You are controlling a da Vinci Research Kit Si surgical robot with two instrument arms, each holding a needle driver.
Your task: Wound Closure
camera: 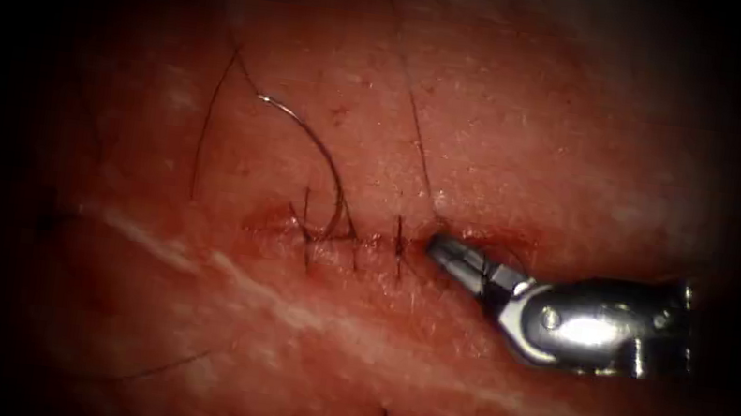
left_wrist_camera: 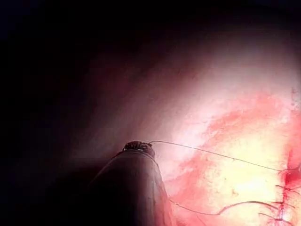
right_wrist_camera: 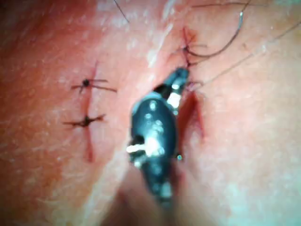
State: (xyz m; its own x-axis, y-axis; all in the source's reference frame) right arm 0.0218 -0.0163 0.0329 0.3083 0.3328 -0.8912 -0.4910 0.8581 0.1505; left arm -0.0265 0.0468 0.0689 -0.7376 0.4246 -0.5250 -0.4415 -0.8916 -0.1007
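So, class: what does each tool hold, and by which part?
Left tool: the thread, taut from its tip. Right tool, at the cut's right end: cannot tell. Needle lies unheld above the cut.

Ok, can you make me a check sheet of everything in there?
Surface: tissue, with the cut partly stitched.
Job's things: needle lies curved above the cut, held by neither tool; cannot tell if its lower end is in the tissue. Thread trails across the tissue.
Clutter: older stitches; red fluid at the cut's right end.
Grippers: right tool jaws together at the cut's right end, nothing seen in them. Left tool has thread leaving its tip.
Cables: nothing seen.
Surroundings: dark.
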